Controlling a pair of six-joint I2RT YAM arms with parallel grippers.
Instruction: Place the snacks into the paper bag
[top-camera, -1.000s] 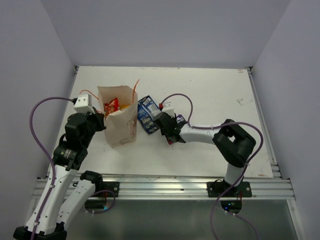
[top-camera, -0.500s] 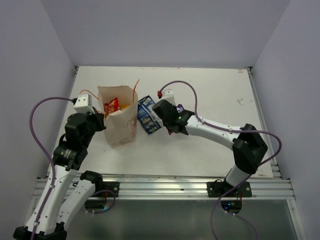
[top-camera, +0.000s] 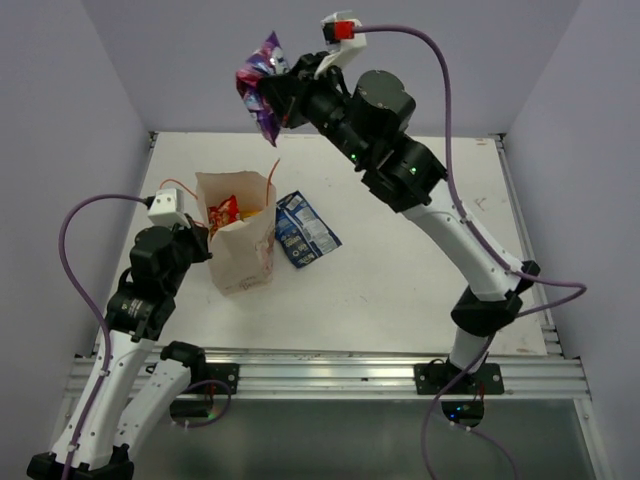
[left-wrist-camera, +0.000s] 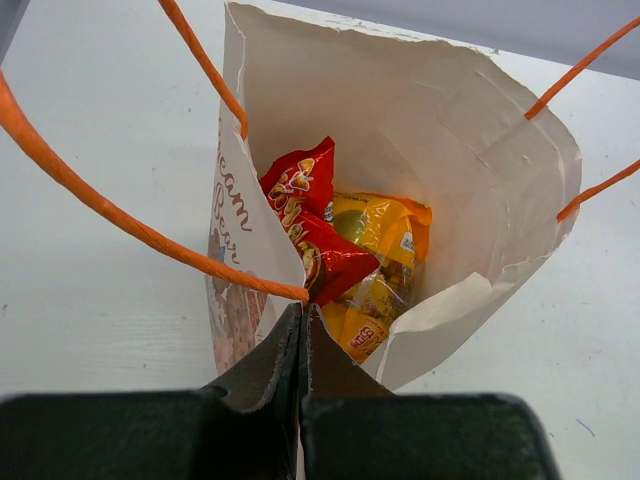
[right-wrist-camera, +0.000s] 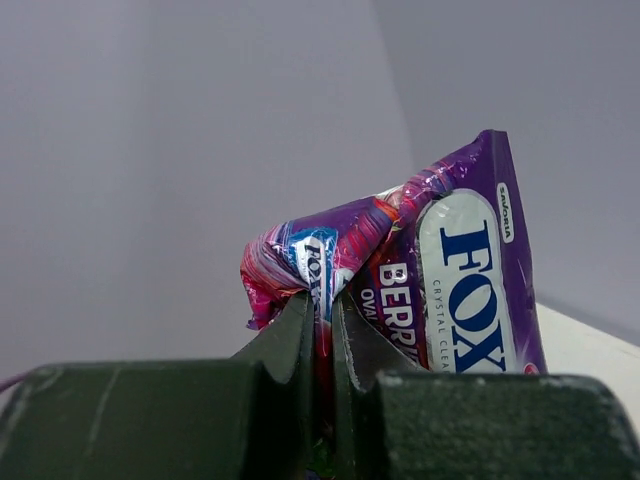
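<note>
Your right gripper (top-camera: 274, 100) has risen from the table (top-camera: 420, 270), clenched on the purple-pink packet (top-camera: 259, 82), now at 12 o'clock of the paper bag (top-camera: 243, 258); your left gripper (left-wrist-camera: 302, 318) pinches its rim

The white matte desk (top-camera: 420, 260) lies some way beneath the left jaws and well below the right jaws. Plain pale lilac walls (top-camera: 420, 70) enclose it behind and beside both jaws. An aluminium rail (top-camera: 330, 375) borders its near edge. Lighting is even.
</note>
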